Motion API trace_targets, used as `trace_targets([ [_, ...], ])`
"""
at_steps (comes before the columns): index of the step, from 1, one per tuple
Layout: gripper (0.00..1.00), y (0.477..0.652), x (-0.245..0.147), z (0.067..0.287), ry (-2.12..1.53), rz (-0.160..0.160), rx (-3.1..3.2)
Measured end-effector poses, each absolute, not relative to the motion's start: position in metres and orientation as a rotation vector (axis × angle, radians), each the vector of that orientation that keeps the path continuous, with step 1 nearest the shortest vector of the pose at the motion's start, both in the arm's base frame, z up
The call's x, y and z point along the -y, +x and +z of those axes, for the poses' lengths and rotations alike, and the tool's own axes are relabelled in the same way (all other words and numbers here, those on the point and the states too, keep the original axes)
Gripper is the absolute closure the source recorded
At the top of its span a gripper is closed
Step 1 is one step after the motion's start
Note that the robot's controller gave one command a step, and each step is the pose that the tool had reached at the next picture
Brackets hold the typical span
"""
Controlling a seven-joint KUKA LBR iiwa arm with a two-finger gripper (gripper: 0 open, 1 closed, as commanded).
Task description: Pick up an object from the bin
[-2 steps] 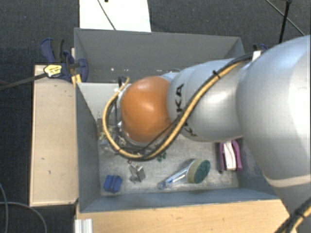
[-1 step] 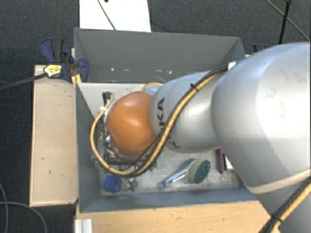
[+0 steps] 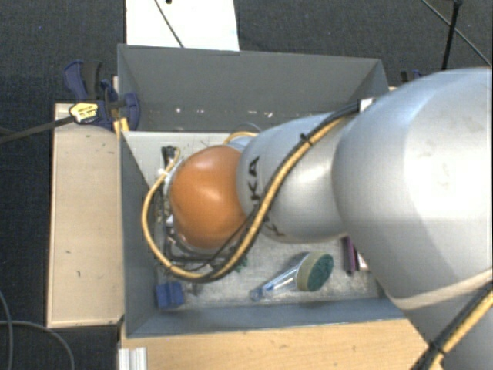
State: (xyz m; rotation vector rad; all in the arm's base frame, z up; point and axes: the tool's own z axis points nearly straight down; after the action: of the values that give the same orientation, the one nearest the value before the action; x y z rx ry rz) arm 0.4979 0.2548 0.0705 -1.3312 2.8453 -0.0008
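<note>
Orange wrist cover (image 3: 202,196) hangs low over the bin's (image 3: 246,83) left half, gripper state untellable; green-headed brush (image 3: 300,274) lies by the near wall, handle pointing lower-left, blue block (image 3: 168,294) in the corner.

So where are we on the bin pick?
Done: the arm's orange-covered wrist is down inside the grey metal bin, over its left half. In hand: can't tell, the wrist hides what's under it. Left: a visible grasp and lift; the small blue block and round green-headed brush with clear blue handle lie untouched by the front wall.
</note>
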Motion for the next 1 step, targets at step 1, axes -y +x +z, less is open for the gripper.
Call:
trace_targets([
  [1,1.0,0.5081,-0.2525,0.2338,-1.292,0.001,-2.85],
])
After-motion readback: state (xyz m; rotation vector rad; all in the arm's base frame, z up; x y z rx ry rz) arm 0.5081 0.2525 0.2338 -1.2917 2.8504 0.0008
